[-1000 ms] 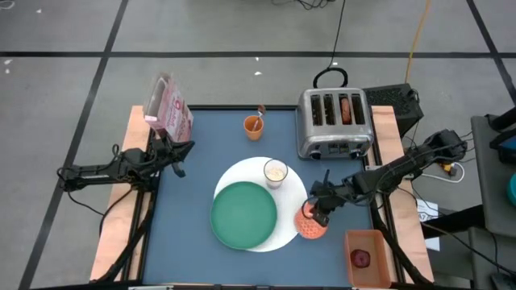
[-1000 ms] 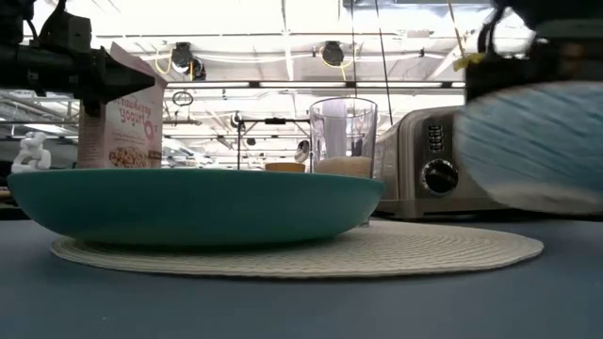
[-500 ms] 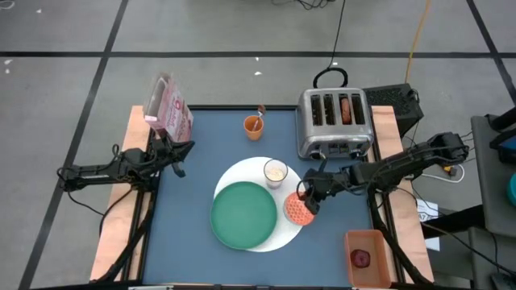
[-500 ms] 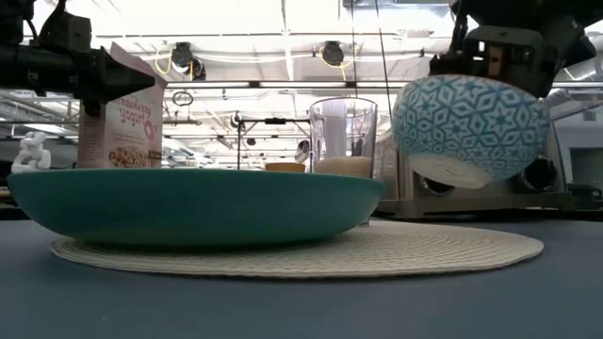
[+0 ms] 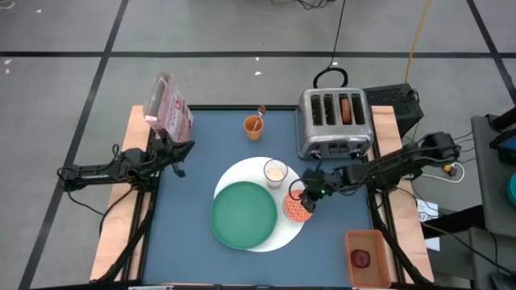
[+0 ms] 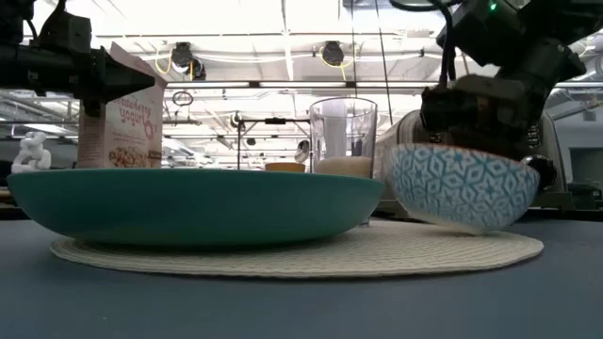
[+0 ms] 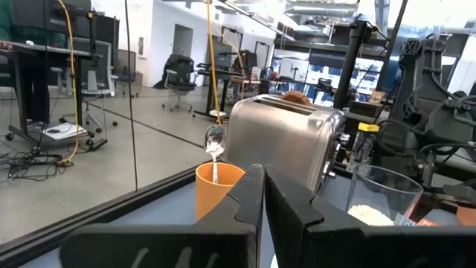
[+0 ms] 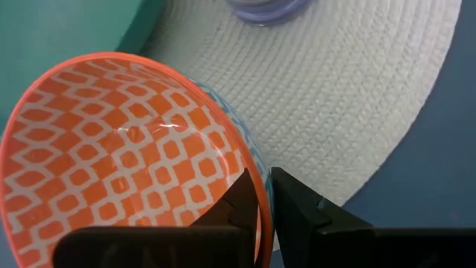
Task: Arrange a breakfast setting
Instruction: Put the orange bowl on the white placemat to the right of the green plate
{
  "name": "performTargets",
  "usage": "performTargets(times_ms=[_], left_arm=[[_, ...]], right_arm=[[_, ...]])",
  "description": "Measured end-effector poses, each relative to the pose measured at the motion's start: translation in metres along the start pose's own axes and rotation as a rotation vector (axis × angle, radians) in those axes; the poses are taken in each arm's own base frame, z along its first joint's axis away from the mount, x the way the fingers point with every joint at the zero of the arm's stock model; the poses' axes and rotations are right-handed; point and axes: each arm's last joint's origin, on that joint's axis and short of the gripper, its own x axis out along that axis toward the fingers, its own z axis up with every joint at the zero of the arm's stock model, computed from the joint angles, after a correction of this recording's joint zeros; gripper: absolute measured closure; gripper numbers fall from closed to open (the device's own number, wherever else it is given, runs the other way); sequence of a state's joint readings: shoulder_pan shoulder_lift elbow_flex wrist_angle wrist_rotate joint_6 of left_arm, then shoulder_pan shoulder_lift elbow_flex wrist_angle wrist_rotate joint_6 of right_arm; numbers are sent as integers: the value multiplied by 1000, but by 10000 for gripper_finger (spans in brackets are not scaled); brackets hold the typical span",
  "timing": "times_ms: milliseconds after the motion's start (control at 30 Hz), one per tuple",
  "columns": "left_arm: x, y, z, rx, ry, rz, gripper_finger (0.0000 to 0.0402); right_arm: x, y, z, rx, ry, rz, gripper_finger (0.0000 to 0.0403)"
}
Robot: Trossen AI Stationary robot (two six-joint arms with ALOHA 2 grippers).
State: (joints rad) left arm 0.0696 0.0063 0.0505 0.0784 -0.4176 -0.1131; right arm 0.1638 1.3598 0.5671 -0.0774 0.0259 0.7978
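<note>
Pinching bowl (image 8: 126,156) rim, right hand (image 8: 264,195) | bowl base hidden | left hand (image 7: 264,195) pressed together, cereal box (image 5: 168,106) nearby

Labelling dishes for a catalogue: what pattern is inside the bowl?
The bowl has an orange and white lattice inside; the right wrist view shows it best.
</note>
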Motion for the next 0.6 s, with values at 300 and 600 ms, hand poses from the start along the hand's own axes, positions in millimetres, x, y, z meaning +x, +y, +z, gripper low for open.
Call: performTargets(times_ms=[300,600], left_arm=[[0,0,0,0,0,0,380],[0,0,0,0,0,0,380]], right_arm=[[1,0,0,-6,5,-2,377],[1,0,0,1,4,-4,376]])
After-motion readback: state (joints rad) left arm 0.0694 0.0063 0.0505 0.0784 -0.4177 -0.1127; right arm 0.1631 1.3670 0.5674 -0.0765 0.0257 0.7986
